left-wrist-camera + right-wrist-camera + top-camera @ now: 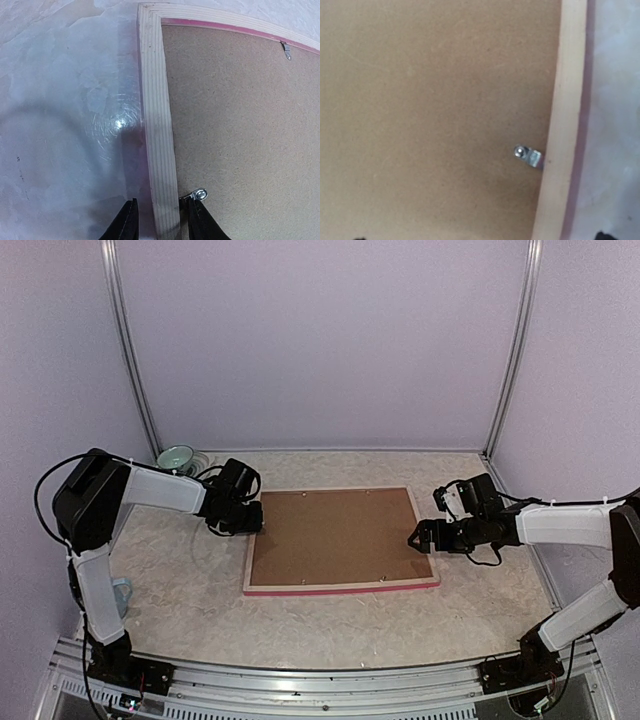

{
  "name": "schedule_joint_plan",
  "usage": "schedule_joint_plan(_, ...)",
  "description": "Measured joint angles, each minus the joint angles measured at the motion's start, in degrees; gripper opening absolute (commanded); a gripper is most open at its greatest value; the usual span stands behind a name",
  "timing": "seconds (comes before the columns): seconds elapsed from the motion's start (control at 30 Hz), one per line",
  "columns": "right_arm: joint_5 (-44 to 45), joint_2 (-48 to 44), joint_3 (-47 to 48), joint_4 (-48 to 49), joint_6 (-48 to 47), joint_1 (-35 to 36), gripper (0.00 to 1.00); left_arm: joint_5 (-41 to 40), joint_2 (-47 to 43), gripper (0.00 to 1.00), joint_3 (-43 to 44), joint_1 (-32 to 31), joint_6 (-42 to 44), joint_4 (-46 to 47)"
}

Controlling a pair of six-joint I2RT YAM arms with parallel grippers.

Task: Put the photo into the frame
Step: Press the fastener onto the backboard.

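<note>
Well, from the top view the frame lies pale side up in the middle of the table, with the brown backing board inside it. My left gripper is at its left rail and my right gripper at its right rail. From the left wrist, my fingers stand partly apart, one on each side of the rail, perhaps without pressing it. From the right wrist, my jaws are spread wide and hold nothing, near a metal clip.

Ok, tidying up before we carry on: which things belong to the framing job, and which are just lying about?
Job: pale-wood rectangular picture frame with pink edge; brown fibreboard backing board; small metal clips.
Lying about: pale green round bowl, back left.
</note>
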Motion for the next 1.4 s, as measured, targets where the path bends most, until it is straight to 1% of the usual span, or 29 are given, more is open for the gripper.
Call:
schedule_joint_plan(0.4,0.0,0.0,0.0,0.0,0.0,0.0,0.99,-0.07,0.02,0.35,-0.37,0.5,-0.17,0.9)
schedule_joint_plan(0.47,0.0,0.0,0.0,0.0,0.0,0.0,0.99,0.07,0.02,0.38,-0.42,0.55,-0.26,0.94)
schedule_joint_plan(0.63,0.11,0.0,0.0,0.0,0.0,0.0,0.99,0.17,-0.7,0.44,-1.18,0.72,-1.18,1.38)
schedule_joint_plan(0.8,0.85,-0.02,0.0,-0.02,0.0,0.0,0.99,0.11,-4.46,0.45,-1.57,0.72,-1.51,1.03)
schedule_joint_plan(0.9,1.09,-0.02,0.31,-0.15,0.0,0.0,0.99,0.13,-5.42,0.45,0.37,0.72,-1.46,0.61)
schedule_joint_plan(1.1,1.31,-0.02,1.46,-0.26,0.0,0.0,0.99,0.55,-2.82,0.45,3.93,0.72,-1.4,0.42)
schedule_joint_plan(1.27,1.73,-0.02,1.49,-0.63,0.0,0.0,0.99,0.66,0.74,0.45,4.35,0.72,-0.81,-0.96)
schedule_joint_plan(1.4,1.77,-0.02,1.51,-0.79,0.0,0.0,0.99,0.74,1.66,0.44,4.35,0.55,-0.39,-2.49)
